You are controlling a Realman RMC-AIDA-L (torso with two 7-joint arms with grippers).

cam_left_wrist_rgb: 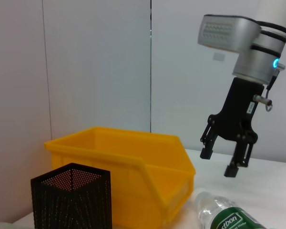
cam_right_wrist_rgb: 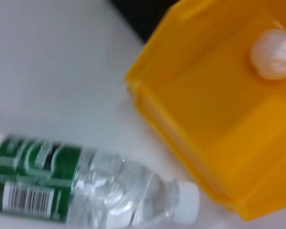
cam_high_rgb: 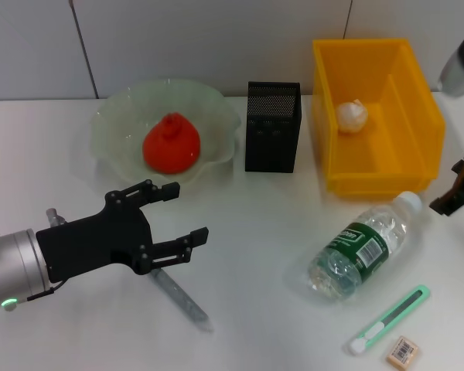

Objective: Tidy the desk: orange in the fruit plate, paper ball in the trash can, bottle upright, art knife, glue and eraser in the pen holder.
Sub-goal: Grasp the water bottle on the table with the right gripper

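Observation:
The orange [cam_high_rgb: 171, 144] sits in the pale-green fruit plate [cam_high_rgb: 216, 108]. The paper ball [cam_high_rgb: 352, 116] [cam_right_wrist_rgb: 274, 55] lies inside the yellow trash can [cam_high_rgb: 421, 124] [cam_left_wrist_rgb: 133, 162] [cam_right_wrist_rgb: 214, 119]. The bottle [cam_high_rgb: 363, 247] [cam_left_wrist_rgb: 226, 217] [cam_right_wrist_rgb: 86, 186] lies on its side in front of the can. A green-and-white art knife [cam_high_rgb: 390, 318] and the tan eraser [cam_high_rgb: 403, 352] lie near the front edge. The black mesh pen holder [cam_high_rgb: 272, 127] [cam_left_wrist_rgb: 71, 195] stands between plate and can. My left gripper [cam_high_rgb: 187, 212] is open above a slim grey stick [cam_high_rgb: 182, 297], perhaps the glue. My right gripper [cam_high_rgb: 455, 195] [cam_left_wrist_rgb: 219, 162] hangs open just past the bottle's cap.
A white wall runs behind the table. Bare white tabletop [cam_high_rgb: 255, 224] lies between the left gripper and the bottle.

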